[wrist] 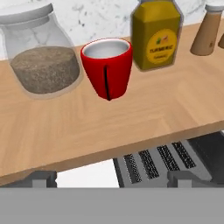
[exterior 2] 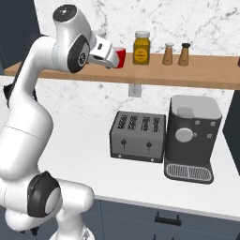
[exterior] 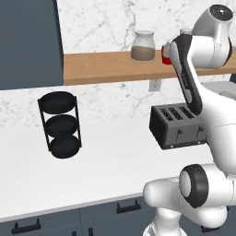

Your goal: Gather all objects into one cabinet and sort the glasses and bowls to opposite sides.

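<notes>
A glossy red mug stands upright on the wooden shelf, between a clear lidded jar and a yellow jar, with its thin handle turned toward the hand. My gripper is open, its fingertips spread wide just in front of the shelf edge and short of the mug. From the right base view the hand is level with the shelf, right beside the red mug. The same mug peeks out behind the arm. A dark blue-grey cabinet hangs at the shelf's left end.
The clear jar and yellow jar flank the mug closely; two shakers stand further right. On the white counter below are a toaster, a coffee machine and a black three-tier rack.
</notes>
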